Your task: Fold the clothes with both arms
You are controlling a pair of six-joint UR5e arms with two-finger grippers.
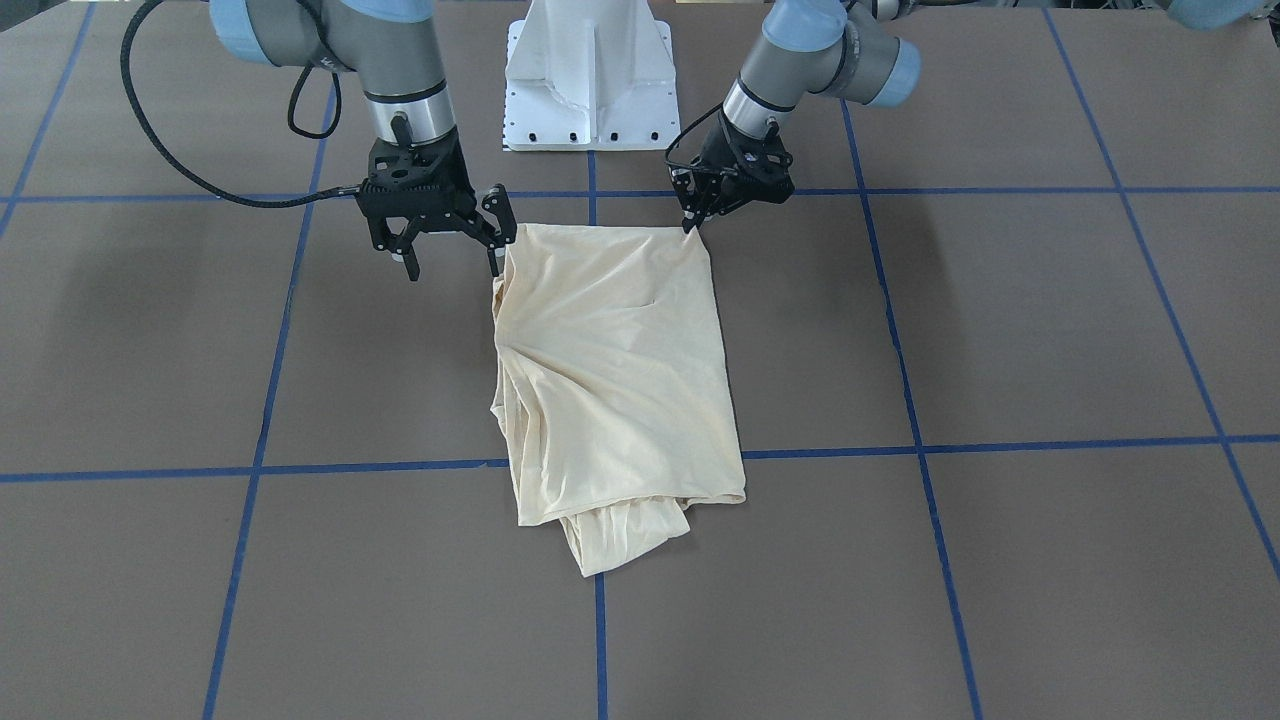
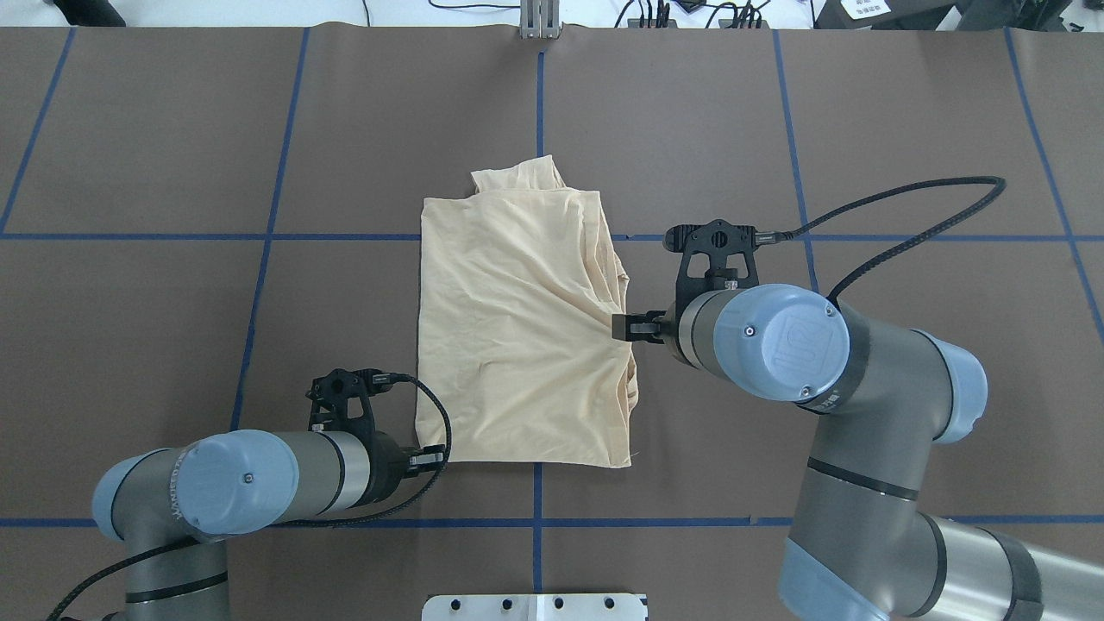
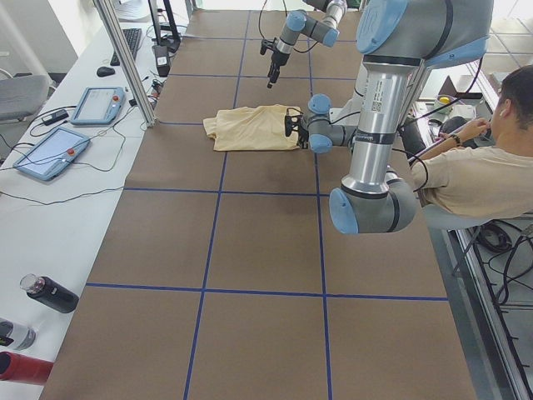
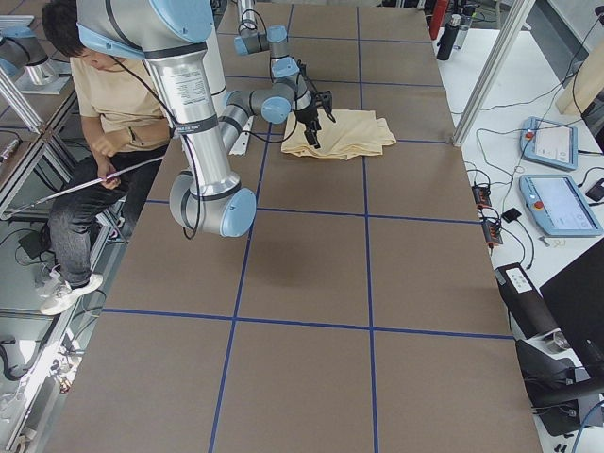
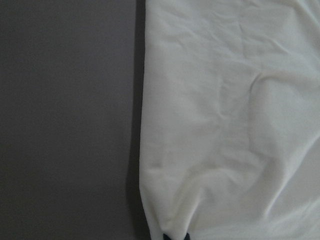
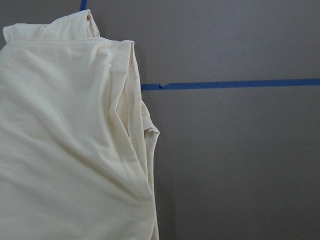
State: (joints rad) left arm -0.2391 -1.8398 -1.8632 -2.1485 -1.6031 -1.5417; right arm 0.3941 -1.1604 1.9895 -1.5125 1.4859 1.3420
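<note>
Beside the shirt (image 2: 517,345), right arm (image 2: 871,405) (UR-logoed cap (image 2: 780,341))

Thin cream cloth shirt (image 1: 615,370), matt and creased, with stitched hems, on a table (image 1: 1050,320) covered in smooth matt brown sheet crossed by blue tape (image 1: 380,467). The left arm (image 2: 336,470) and right arm (image 2: 871,448) are satin grey metal with light-blue plastic caps (image 2: 780,341). The left gripper (image 1: 690,226) and right gripper (image 1: 453,262) look matt black plastic; the cable (image 2: 906,194) has a woven black sleeve; the base (image 1: 590,75) is glossy white.
</note>
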